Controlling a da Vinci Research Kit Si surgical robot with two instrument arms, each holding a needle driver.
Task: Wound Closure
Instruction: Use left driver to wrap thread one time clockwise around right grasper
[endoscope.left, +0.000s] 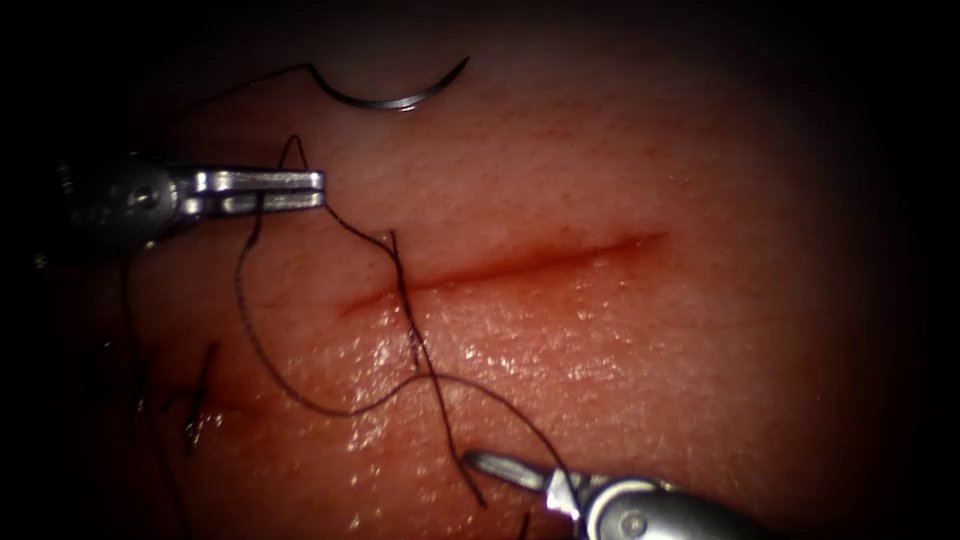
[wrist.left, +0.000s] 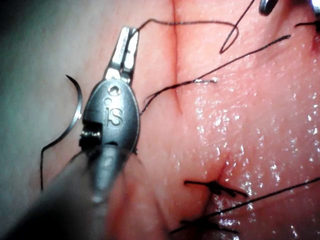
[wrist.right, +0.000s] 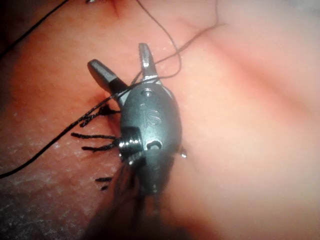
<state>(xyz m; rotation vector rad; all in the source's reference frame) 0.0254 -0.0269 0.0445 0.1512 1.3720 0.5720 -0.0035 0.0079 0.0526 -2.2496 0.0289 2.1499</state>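
At least two stitches with cut ends (endoscope.left: 198, 398) sit at the cut's left end; most of the cut (endoscope.left: 520, 264) lies unclosed, so by my judgement much is left. The needle (endoscope.left: 392, 98) lies free on the tissue (endoscope.left: 640, 360) at the far left, not in it, its long axis left to right, both ends pointing far. The left claw (endoscope.left: 318, 190) is clamped together on the thread (endoscope.left: 300, 400), pointing right. The right claw (wrist.right: 122, 65), near the cut's near side, stands apart, holding nothing.
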